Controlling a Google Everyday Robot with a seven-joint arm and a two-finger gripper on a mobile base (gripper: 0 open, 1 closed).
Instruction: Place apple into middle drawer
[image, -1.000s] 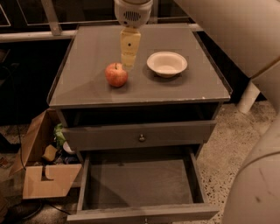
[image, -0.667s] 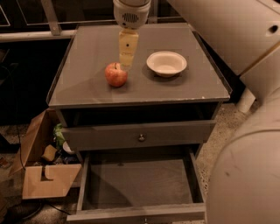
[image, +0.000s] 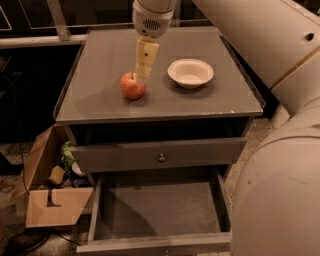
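The apple (image: 132, 86), small, red-orange with a dark stem, sits on the grey cabinet top (image: 105, 60), left of centre. My gripper (image: 143, 76) hangs down from the white wrist, just right of the apple and slightly behind it, its tip at the apple's upper right edge. The middle drawer (image: 155, 210) is pulled far out at the bottom of the view. Its flat grey floor is bare, and its thick front board is nearest the camera.
A shallow white bowl (image: 190, 73) stands on the cabinet top right of the gripper. A grey drawer front with a round metal knob (image: 161, 157) sits above the open drawer. Cardboard boxes (image: 47, 192) lie on the floor at left. My bulky white arm (image: 280, 165) fills the right side.
My gripper has moved slightly left and down, closer to the apple. The arm at the right now fills more of the view. The apple and bowl have not moved.
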